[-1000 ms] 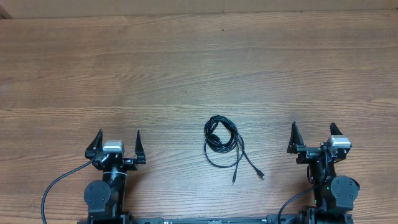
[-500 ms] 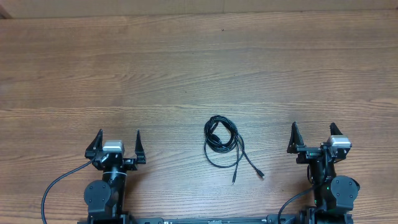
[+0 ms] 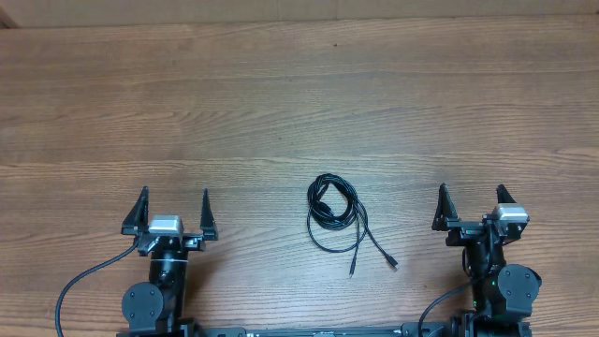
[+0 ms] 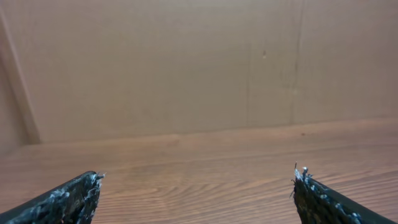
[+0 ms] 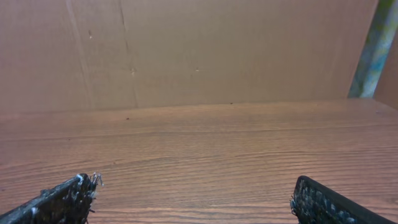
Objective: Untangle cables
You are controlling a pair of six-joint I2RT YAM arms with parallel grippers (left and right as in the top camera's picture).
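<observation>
The cables (image 3: 333,208) lie on the desk (image 3: 281,94) as one small bundle of thin black cords. The upper part is a tight overlapping coil, with a wider loop hanging below it. Two loose tails run out toward the robot's side, each ending in a small plug (image 3: 394,267). The bundle sits between the two arms, well apart from both and touched by neither.

The left end effector (image 3: 174,195) has its two fingers spread wide, with nothing between them. The right end effector (image 3: 471,191) is spread just as wide and also holds nothing. In each wrist view, only the dark fingertips show at the bottom corners, with bare wood between them. A thicker black wire (image 3: 84,281) curves away from the base of the left arm, and another (image 3: 435,309) from the right.

The desk is brown wood with the grain running side to side. A plain brown board wall (image 4: 186,62) stands behind its far edge. At the right edge of the right wrist view there is a blurred greenish strip (image 5: 373,50).
</observation>
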